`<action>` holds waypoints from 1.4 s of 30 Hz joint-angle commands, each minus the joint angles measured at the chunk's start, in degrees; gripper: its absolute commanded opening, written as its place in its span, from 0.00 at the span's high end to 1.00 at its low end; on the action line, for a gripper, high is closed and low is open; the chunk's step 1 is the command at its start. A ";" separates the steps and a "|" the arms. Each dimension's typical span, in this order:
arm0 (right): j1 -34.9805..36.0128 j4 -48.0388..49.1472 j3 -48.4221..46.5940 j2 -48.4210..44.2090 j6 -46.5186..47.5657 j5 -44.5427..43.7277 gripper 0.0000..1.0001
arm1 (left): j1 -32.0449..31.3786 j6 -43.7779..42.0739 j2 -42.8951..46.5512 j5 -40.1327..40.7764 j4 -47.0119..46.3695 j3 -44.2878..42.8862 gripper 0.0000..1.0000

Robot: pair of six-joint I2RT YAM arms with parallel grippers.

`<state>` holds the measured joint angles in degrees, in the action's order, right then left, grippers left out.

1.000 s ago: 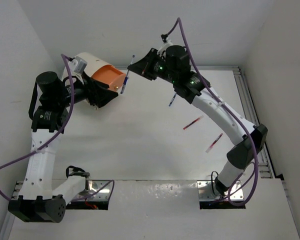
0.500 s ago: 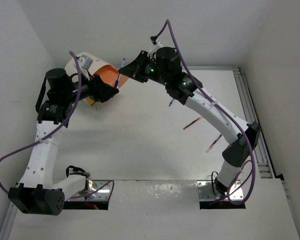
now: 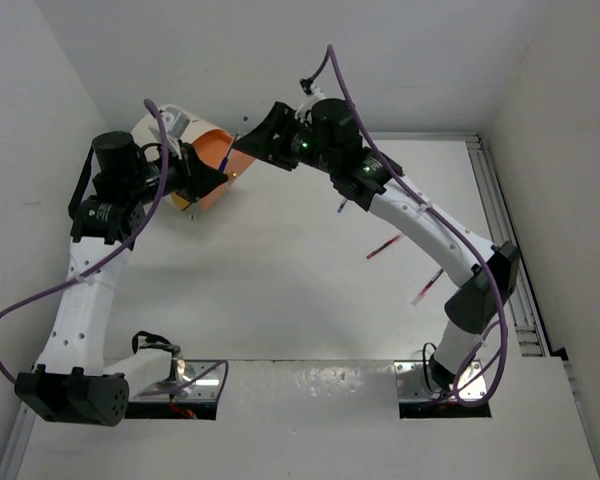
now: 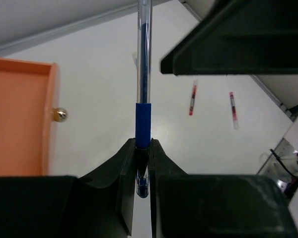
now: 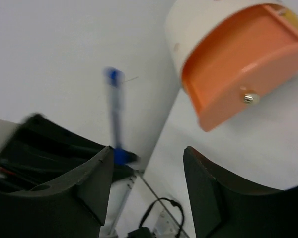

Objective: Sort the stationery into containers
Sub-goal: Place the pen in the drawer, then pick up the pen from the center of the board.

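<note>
Up beside the cream bucket (image 5: 198,27), the left gripper (image 4: 143,148) pinches one end of the blue pen (image 4: 144,74); the right gripper (image 5: 148,149) stands spread alongside.

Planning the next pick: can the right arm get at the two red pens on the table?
Probably yes: its jaws stand open, and both red pens lie on bare table near its forearm, nothing covering them.

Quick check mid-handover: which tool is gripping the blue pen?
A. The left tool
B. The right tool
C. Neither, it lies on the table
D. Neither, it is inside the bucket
A: in the left wrist view the blue pen is clamped upright in the left tool, while the right tool stands open.
</note>
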<state>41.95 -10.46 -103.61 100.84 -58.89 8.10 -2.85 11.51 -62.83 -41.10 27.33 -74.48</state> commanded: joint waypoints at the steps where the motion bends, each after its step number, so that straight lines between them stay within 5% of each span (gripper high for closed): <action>1: -4.93 -0.17 5.68 -5.02 3.42 -0.01 0.42 | 1.44 -7.88 -3.78 5.49 7.86 -8.73 1.00; 5: -9.51 -1.84 21.99 -11.70 9.40 -0.36 0.45 | 2.85 -21.33 -15.79 15.41 19.67 -20.68 1.00; 13: -19.27 -2.90 39.26 -20.33 15.03 2.53 0.53 | 2.85 -27.50 -28.73 25.54 28.65 -32.92 1.00; 23: -24.02 -8.17 43.84 -20.68 18.19 3.59 0.54 | 2.59 -26.89 -34.81 26.86 28.56 -34.95 0.88; 30: -25.25 -12.03 45.34 -19.89 19.96 -0.18 0.53 | 2.15 -25.13 -34.56 26.69 28.13 -36.52 0.45; 36: -25.34 -15.82 44.64 -17.00 20.49 -11.95 0.62 | 1.97 -21.27 -31.40 28.97 28.22 -41.18 0.41; 42: -24.91 -18.80 43.06 -12.08 17.15 -25.82 0.59 | 1.89 -18.80 -24.28 28.18 24.97 -37.15 0.38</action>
<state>16.97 -27.07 -58.13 86.56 -40.05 -7.42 -0.45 -9.72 -93.19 -12.75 55.33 -112.38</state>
